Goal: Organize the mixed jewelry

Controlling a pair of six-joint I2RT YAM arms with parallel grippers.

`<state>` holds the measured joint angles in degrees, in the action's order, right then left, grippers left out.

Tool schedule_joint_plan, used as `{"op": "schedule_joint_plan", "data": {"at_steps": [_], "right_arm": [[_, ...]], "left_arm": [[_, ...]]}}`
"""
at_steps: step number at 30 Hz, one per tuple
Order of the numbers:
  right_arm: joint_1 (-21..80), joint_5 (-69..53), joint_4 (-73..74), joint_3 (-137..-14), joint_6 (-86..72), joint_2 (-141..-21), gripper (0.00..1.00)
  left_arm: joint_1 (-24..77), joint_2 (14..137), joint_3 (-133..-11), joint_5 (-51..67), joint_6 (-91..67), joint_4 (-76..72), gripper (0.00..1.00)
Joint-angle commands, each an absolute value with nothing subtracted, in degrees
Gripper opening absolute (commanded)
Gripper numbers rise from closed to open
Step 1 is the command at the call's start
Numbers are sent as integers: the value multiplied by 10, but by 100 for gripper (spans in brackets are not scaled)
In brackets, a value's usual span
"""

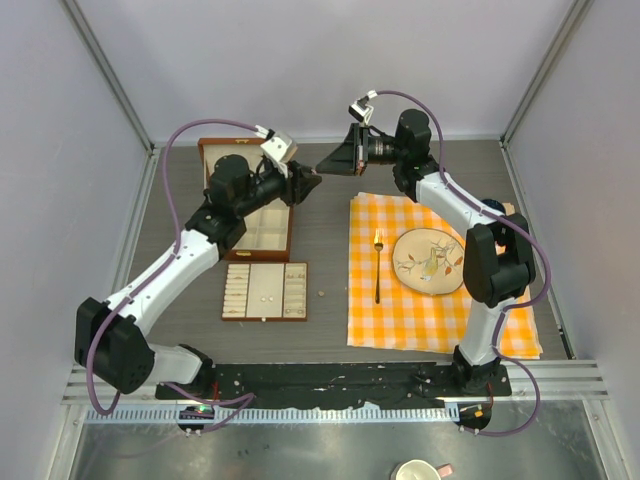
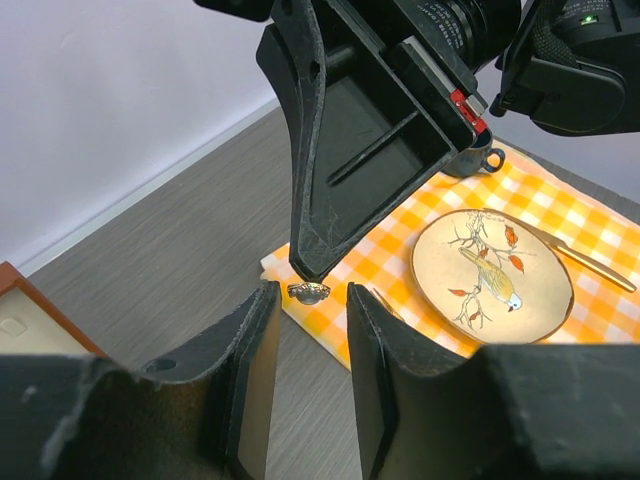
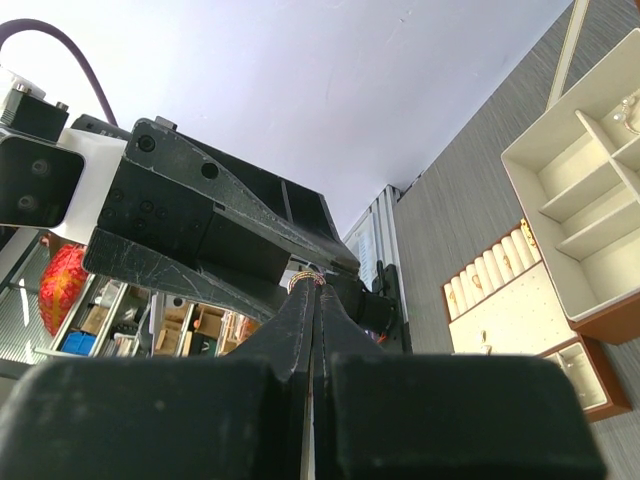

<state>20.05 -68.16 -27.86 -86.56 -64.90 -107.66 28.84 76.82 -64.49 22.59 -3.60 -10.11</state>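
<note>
A small silver ring (image 2: 308, 292) set with tiny stones is pinched at the very tips of my right gripper (image 3: 313, 290), which is shut on it; in the right wrist view the ring (image 3: 307, 279) pokes out above the closed fingers. Both arms meet in mid-air between the box and the cloth. My left gripper (image 2: 312, 300) is open, one finger (image 2: 250, 370) on each side of the ring with a small gap both ways. From above, the left gripper (image 1: 308, 183) and right gripper (image 1: 325, 163) nearly touch. Two tiny studs (image 1: 268, 298) lie on the flat tray.
An open wooden box (image 1: 262, 225) with cream compartments stands at the left, a flat ring tray (image 1: 265, 292) in front of it. An orange-checked cloth (image 1: 440, 320) carries a bird plate (image 1: 428, 261), a gold fork (image 1: 378, 265) and a knife (image 2: 590, 265). A small bead (image 1: 321, 294) lies on the table.
</note>
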Motion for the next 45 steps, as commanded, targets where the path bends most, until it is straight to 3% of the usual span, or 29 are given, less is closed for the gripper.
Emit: {"op": "schedule_joint_plan", "data": {"at_steps": [1, 24, 34, 41, 45], "right_arm": [[202, -691, -307, -871, -654, -1057, 1], [201, -693, -305, -872, -649, -1058, 1], [202, -693, -305, -870, -648, -1058, 1], [202, -694, -305, -868, -647, -1057, 1], [202, -696, -305, -867, -644, -1056, 1]], "left_arm": [[291, 769, -671, 236, -27, -109, 35], [292, 765, -681, 243, -30, -91, 30], [292, 763, -680, 241, -26, -91, 20], [291, 766, -677, 240, -27, -91, 0], [291, 764, -679, 234, -31, -91, 0]]}}
